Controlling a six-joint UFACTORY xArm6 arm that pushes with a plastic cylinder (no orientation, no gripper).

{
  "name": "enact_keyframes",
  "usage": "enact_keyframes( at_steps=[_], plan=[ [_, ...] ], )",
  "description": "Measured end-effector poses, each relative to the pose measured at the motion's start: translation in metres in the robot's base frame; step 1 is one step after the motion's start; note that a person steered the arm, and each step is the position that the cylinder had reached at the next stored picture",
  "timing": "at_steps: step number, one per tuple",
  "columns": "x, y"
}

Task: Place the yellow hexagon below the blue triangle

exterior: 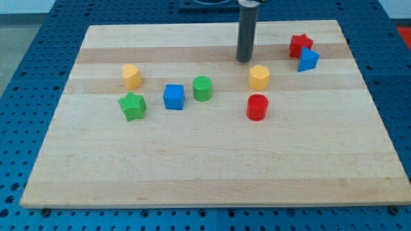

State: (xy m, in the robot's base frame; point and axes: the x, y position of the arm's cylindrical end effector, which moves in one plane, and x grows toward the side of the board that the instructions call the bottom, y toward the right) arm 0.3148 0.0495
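A yellow hexagon point(259, 77) lies on the wooden board point(205, 167), right of centre. The blue triangle point(307, 60) lies up and to the right of it, near the board's top right corner. My tip point(244, 59) stands just above and to the left of the yellow hexagon, a small gap away. It is left of the blue triangle by about a hand's width.
A red star point(300, 45) touches the blue triangle's upper left. A red cylinder point(257, 106) lies just below the yellow hexagon. A green cylinder point(202, 88), a blue cube point(173, 97), a green star point(132, 106) and a second yellow block point(131, 76) lie to the left.
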Motion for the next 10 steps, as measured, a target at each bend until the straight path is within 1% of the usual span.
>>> enact_keyframes(
  at_steps=[1,2,3,6,8,10],
  plan=[
    [0.041,-0.01],
    [0.071,-0.01],
    [0.083,-0.002],
    [0.079,0.029],
    [0.059,0.006],
    [0.051,0.021]
  ],
)
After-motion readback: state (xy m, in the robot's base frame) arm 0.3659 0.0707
